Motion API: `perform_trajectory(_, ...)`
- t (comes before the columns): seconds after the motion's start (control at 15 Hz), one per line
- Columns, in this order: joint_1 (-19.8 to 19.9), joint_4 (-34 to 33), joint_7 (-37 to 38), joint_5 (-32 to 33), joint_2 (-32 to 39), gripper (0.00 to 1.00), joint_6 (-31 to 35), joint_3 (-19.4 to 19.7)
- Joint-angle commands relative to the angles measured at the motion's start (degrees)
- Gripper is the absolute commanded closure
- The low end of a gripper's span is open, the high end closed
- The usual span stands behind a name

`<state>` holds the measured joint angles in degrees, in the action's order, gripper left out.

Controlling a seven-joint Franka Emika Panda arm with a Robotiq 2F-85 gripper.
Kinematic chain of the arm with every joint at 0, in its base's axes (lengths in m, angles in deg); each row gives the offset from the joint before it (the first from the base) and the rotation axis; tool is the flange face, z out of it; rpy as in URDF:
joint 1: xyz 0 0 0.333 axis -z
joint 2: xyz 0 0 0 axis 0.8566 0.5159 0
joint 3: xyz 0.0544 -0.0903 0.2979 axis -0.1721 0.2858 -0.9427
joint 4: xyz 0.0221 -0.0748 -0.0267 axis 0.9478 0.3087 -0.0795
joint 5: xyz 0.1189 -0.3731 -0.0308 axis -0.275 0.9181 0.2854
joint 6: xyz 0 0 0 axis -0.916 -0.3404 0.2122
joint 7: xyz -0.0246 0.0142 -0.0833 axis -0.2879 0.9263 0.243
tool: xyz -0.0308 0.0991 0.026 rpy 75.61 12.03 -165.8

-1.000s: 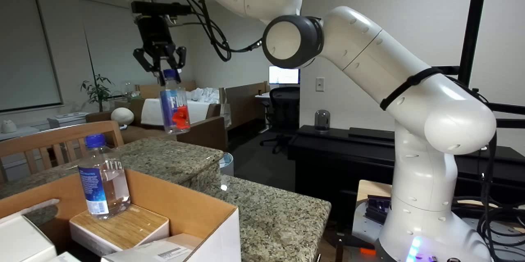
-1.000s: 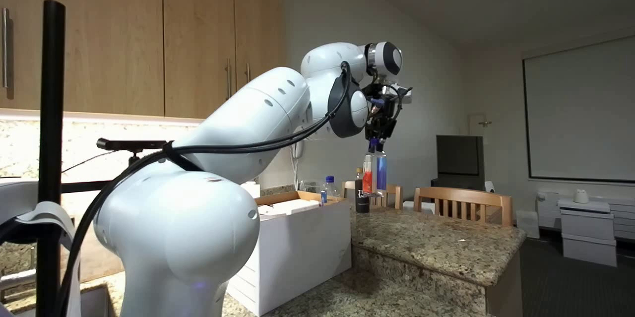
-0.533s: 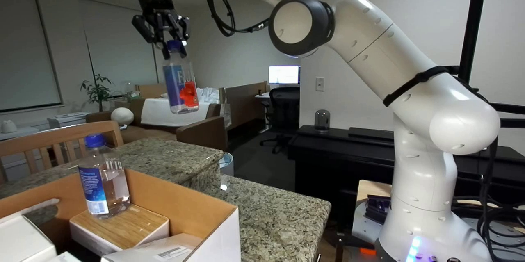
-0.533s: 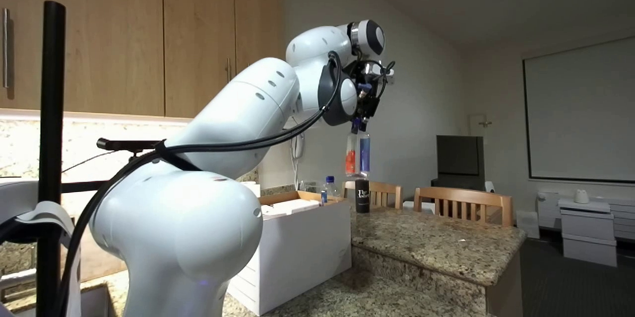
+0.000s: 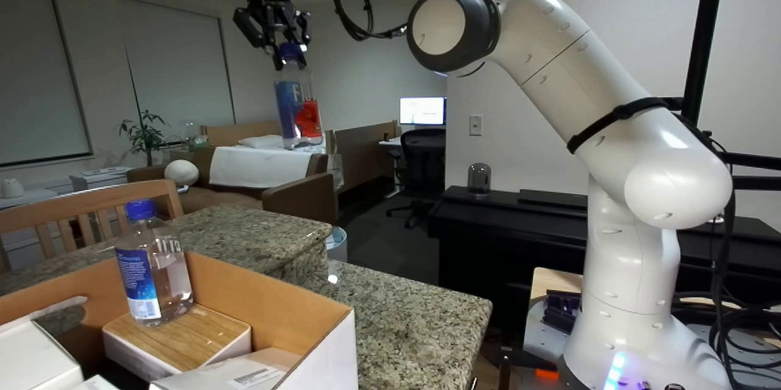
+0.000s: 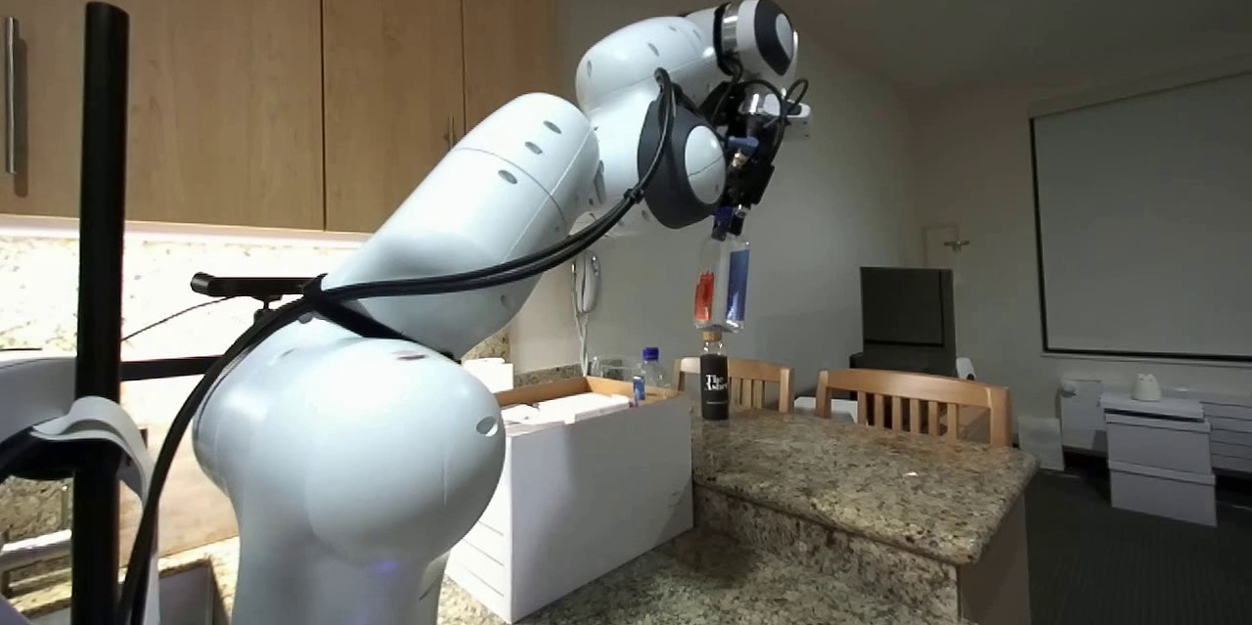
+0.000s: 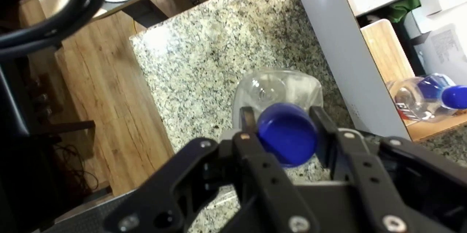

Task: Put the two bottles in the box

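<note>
Fingers (image 7: 323, 119) gripping the bottle (image 5: 298, 109) by its cap (image 7: 287, 134), I've raised it further, likely high enough to swing left over the near box (image 5: 274, 295).

Kitchen area: wood cabs (image 6: 225, 67), granite ctr (image 6: 861, 473), wdn chairs (image 6: 915, 385).

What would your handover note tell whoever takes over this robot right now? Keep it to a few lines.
Hand: gripping one bottle near its blue cap, raised above the counter, not yet over the box.
Other bottle: in the box, standing on a wood-topped block.
Done: that bottle is placed.
Left: bring the held one over the box, lower it, let go.
</note>
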<state>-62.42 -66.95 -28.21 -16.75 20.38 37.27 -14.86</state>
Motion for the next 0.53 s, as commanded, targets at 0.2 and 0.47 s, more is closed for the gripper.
perform_trajectory(0.2, 8.8, 0.0, 2.1, -7.9, 5.5, 0.83, -10.4, -0.7)
perform_trajectory(0.47, 8.2, 3.3, -0.9, -5.6, 3.4, 0.6, -6.4, 0.2)
